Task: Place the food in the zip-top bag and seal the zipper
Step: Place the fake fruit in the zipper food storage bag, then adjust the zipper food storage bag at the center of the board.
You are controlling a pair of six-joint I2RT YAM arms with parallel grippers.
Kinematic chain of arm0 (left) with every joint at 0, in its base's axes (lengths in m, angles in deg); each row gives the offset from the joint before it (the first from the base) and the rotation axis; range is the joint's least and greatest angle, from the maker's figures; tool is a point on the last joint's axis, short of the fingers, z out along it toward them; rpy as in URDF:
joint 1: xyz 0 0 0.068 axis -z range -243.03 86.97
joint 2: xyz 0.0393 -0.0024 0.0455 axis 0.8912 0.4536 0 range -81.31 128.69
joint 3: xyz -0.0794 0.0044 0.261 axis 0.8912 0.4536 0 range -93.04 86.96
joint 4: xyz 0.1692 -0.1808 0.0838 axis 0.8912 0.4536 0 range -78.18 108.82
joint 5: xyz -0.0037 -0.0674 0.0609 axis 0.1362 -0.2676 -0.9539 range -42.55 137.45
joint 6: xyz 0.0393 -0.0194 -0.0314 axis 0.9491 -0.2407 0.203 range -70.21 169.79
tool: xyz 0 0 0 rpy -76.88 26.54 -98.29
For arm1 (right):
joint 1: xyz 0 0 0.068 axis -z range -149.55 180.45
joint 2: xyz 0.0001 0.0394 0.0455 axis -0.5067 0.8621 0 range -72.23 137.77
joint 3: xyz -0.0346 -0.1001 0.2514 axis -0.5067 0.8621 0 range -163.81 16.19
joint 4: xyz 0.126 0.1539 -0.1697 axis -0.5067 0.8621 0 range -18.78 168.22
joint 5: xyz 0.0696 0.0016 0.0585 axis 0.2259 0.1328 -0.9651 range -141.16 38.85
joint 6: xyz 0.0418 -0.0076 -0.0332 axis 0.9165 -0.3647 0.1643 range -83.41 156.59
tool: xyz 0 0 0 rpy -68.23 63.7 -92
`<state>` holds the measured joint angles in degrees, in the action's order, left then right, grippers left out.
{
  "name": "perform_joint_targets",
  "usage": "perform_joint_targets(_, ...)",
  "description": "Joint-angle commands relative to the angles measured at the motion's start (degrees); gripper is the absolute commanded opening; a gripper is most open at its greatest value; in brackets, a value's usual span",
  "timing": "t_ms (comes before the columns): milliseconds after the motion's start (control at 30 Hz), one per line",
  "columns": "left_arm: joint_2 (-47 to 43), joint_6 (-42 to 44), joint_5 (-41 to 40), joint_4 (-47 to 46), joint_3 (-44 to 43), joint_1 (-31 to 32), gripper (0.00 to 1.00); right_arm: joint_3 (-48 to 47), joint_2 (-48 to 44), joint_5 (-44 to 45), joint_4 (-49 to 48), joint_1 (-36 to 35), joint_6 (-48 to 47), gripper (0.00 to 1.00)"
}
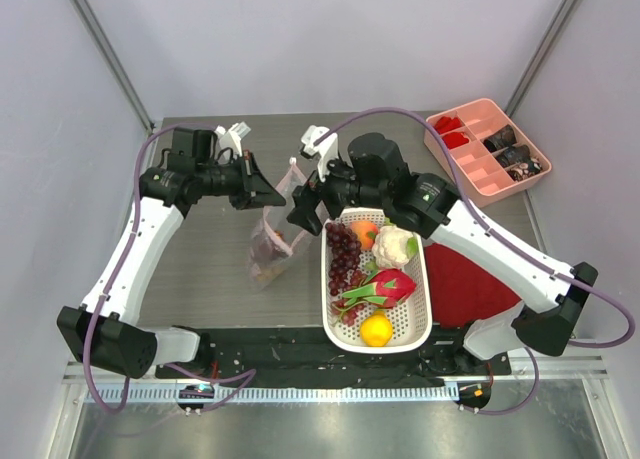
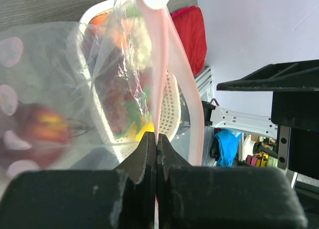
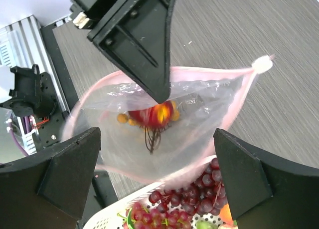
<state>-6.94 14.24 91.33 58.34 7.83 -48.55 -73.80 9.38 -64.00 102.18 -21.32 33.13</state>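
The zip-top bag [image 1: 272, 244] hangs open left of the basket, with a dark red fruit [image 3: 152, 114] inside; the fruit also shows through the plastic in the left wrist view [image 2: 42, 129]. My left gripper [image 1: 272, 192] is shut on the bag's pink zipper edge [image 2: 160, 64] and holds it up. My right gripper [image 3: 159, 164] is open and empty above the bag's open mouth [image 3: 199, 72] and the basket's back left corner. In the white basket [image 1: 420, 314] lie purple grapes [image 1: 345, 259], an orange [image 1: 365, 229], a white bulb [image 1: 393, 245], a pink dragon fruit [image 1: 388, 287] and a lemon [image 1: 376, 330].
A folded red cloth [image 1: 470, 279] lies right of the basket. A pink divided tray [image 1: 470, 174] sits at the back right. The bag's white slider tab [image 3: 261, 64] is at the far end of the mouth. Grey walls close in on three sides.
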Motion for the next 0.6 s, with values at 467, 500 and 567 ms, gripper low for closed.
perform_joint_targets(467, -1.4, 0.7, 1.4, -1.5, -1.5, -0.2, 0.0, 3.2, 0.8, -3.2, 1.2, 7.5, 14.7, 0.79)
perform_joint_targets(500, -1.4, 1.6, 0.9, -0.3, -1.8, -0.2, 0.0, 3.2, 1.3, -3.9, 0.9, 7.5, 15.1, 0.79)
perform_joint_targets(567, -1.6, 2.8, -0.9, 0.8, -2.3, -0.2, 0.0, 2.8, 1.5, -6.2, -0.2, 7.5, 16.4, 0.78)
